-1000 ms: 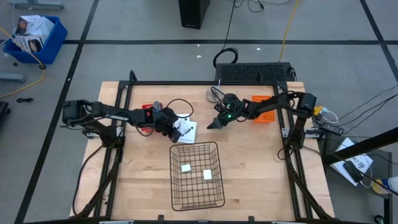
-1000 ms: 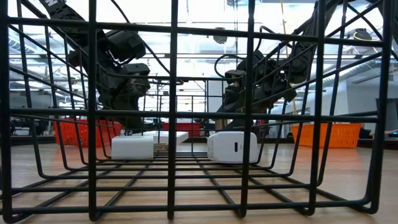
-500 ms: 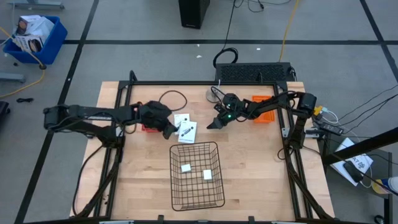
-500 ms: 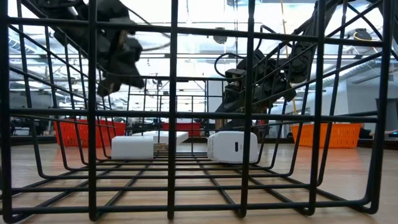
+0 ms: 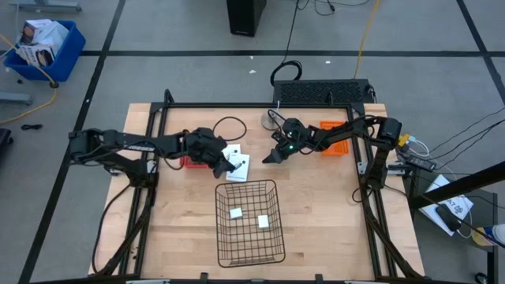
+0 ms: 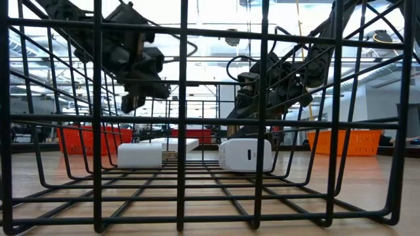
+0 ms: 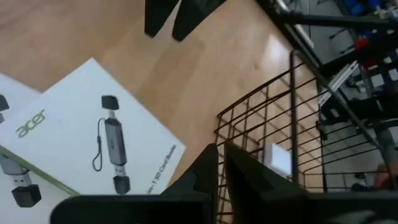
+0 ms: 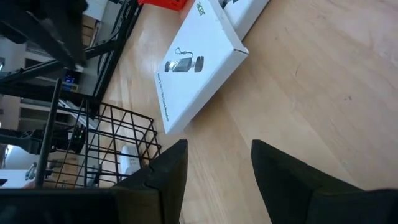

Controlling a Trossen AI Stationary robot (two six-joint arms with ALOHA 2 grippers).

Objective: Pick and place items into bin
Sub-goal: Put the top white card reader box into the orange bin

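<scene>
left gripper (image 5: 230, 165) hovers over the white card packets (image 5: 236, 163) on the counter (image 5: 316, 221), just behind the wire bin (image 5: 250, 223); fingers pressed together, empty. right gripper (image 5: 268, 158) waits beside the packets, fingers spread, holding nothing. two white blocks (image 5: 248, 217) lie in the bin.
</scene>
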